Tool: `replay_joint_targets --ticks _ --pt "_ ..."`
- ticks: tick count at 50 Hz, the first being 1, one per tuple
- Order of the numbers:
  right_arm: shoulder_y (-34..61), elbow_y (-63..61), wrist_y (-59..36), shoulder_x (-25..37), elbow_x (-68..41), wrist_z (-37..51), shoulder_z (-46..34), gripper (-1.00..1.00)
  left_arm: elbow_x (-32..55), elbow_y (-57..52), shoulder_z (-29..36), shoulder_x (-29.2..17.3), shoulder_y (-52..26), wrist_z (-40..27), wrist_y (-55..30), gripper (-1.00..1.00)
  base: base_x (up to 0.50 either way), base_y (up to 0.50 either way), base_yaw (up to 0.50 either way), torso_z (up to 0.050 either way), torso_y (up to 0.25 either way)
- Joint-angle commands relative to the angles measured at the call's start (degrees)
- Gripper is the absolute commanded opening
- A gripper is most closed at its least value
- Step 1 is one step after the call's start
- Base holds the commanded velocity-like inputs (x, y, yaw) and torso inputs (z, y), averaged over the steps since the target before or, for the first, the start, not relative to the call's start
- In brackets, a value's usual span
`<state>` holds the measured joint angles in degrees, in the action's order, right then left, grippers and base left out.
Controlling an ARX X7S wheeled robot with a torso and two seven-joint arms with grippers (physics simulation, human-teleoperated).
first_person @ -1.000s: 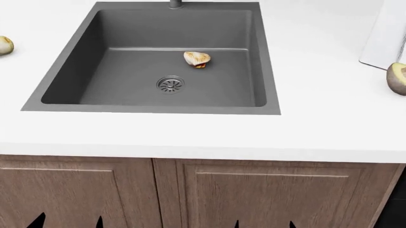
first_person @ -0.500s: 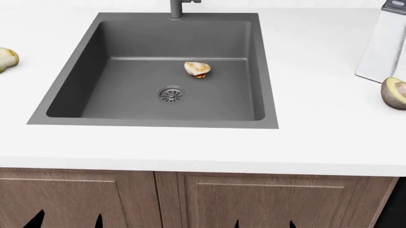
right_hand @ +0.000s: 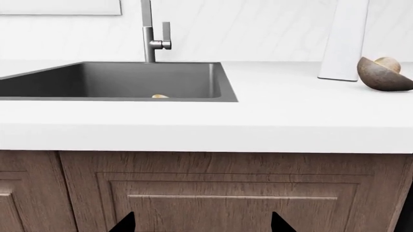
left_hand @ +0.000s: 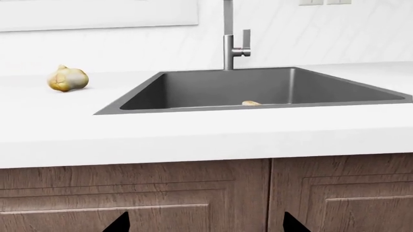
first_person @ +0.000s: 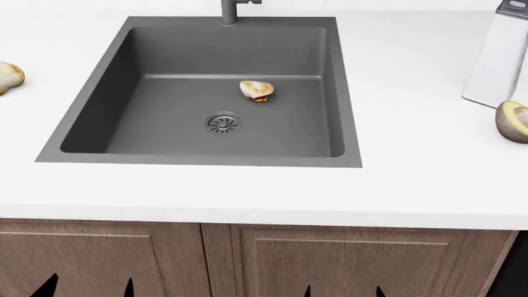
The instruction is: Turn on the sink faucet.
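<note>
The sink faucet stands at the sink's back rim; the head view shows only its base. The left wrist view shows its upright post with the side lever. The right wrist view shows it too. The dark grey sink has a round drain. My left gripper and right gripper are low in front of the cabinet doors, far from the faucet. Both are open and empty, with only the dark fingertips showing. They also show in the wrist views, left gripper and right gripper.
A pale shell-like item lies in the basin. A garlic-like bulb sits on the white counter at left. An avocado half and a white upright board are at right. Wooden cabinet doors are below the counter.
Over the last second the head view tilted up, showing a bit more of the faucet base. In the last half second nothing has visibly moved. The grippers stay in place.
</note>
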<state>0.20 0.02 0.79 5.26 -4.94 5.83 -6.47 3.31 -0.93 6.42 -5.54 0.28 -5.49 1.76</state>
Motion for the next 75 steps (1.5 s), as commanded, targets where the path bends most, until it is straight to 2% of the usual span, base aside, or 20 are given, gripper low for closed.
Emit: replay_joint_targets --ticks 1,6,10,12,14,19,20,22,26,28,33,35,37,44,49,64,70,75 --pt "-0.3 -0.2 -0.7 -3.2 4.1 -4.0 3.4 1.0 -2.4 -0.3 -4.5 3.3 0.7 4.4 0.1 1.0 0.0 0.0 0.0 0.0 0.0" --pt "-0.1 -2.8 -2.9 -2.8 3.2 -2.8 2.9 1.0 -1.7 -2.1 -4.0 2.9 0.2 3.2 -2.9 1.0 0.0 0.0 0.0 0.0 0.0" --pt "0.3 -13.2 -10.7 -1.5 3.7 -2.4 1.9 1.0 2.5 -13.3 -5.1 2.3 -0.6 3.3 -13.2 1.0 0.0 0.0 0.0 0.0 0.0" --pt "1.9 -21.0 -19.2 0.3 2.4 -3.4 3.3 1.0 1.6 -18.3 -4.7 0.2 -1.7 3.5 -17.6 1.0 0.0 0.0 0.0 0.0 0.0" --pt "3.4 -27.6 -26.4 2.9 2.4 -4.0 4.3 1.0 0.9 -23.8 -4.7 -3.1 -4.8 4.2 -25.6 1.0 0.0 0.0 0.0 0.0 0.0" --pt "6.7 -39.0 -41.0 10.1 1.8 -7.5 6.9 1.0 -1.4 -28.5 -5.2 -10.0 -9.3 6.2 -35.9 1.0 0.0 0.0 0.0 0.0 0.0" --pt "8.0 -42.5 -45.1 11.9 0.6 -8.8 8.9 1.0 -1.4 -31.2 -6.4 -13.1 -8.6 7.9 -37.7 1.0 0.0 0.0 0.0 0.0 0.0" --pt "10.6 -45.8 -50.2 14.0 0.1 -9.9 10.0 1.0 -1.8 -33.8 -5.4 -14.7 -10.8 8.8 -42.2 1.0 0.0 0.0 0.0 0.0 0.0" --pt "18.8 -50.2 -60.9 18.8 -1.3 -12.6 9.9 1.0 0.8 -40.6 -8.2 -18.5 -16.0 12.6 -51.9 1.0 0.0 0.0 0.0 0.0 0.0" --pt "23.2 -50.8 -62.4 18.8 -4.4 -15.6 12.7 1.0 3.0 -41.7 -9.7 -21.0 -19.0 15.7 -56.8 1.0 0.0 0.0 0.0 0.0 0.0" --pt "32.8 -48.3 -69.6 22.9 -5.3 -17.5 11.3 1.0 4.6 -40.4 -8.1 -22.7 -30.3 17.5 -64.6 1.0 0.0 0.0 0.0 0.0 0.0" --pt "35.1 -49.1 -72.2 23.7 -5.9 -18.1 11.6 1.0 4.7 -38.8 -7.9 -23.0 -33.0 17.7 -65.5 1.0 0.0 0.0 0.0 0.0 0.0" --pt "37.0 -49.4 -75.7 21.5 -7.7 -19.0 15.1 1.0 4.5 -36.7 -8.2 -22.8 -33.6 17.6 -64.5 1.0 0.0 0.0 0.0 0.0 0.0" --pt "39.9 -48.4 -77.1 25.4 -6.7 -18.5 10.9 1.0 4.3 -33.6 -8.2 -23.2 -37.1 17.5 -65.1 1.0 0.0 0.0 0.0 0.0 0.0" --pt "43.5 -47.4 -79.1 25.7 -6.9 -18.3 9.6 1.0 4.1 -31.9 -7.8 -23.1 -38.5 17.2 -65.2 1.0 0.0 0.0 0.0 0.0 0.0" --pt "43.0 -46.9 -79.9 26.7 -7.0 -18.4 10.6 1.0 3.6 -30.2 -6.1 -22.3 -40.4 15.9 -66.4 1.0 0.25 0.28 0.0 0.0 0.0" --pt "42.3 -47.1 -80.0 26.6 -6.7 -17.8 11.4 1.0 4.4 -30.7 -7.6 -23.4 -40.0 17.1 -66.3 1.0 0.39 0.26 0.0 0.0 0.0" --pt "42.2 -47.7 -81.2 26.1 -6.6 -17.3 12.7 1.0 3.9 -30.2 -5.9 -22.5 -40.9 16.1 -66.5 1.0 0.43 0.0 0.0 0.0 0.0"
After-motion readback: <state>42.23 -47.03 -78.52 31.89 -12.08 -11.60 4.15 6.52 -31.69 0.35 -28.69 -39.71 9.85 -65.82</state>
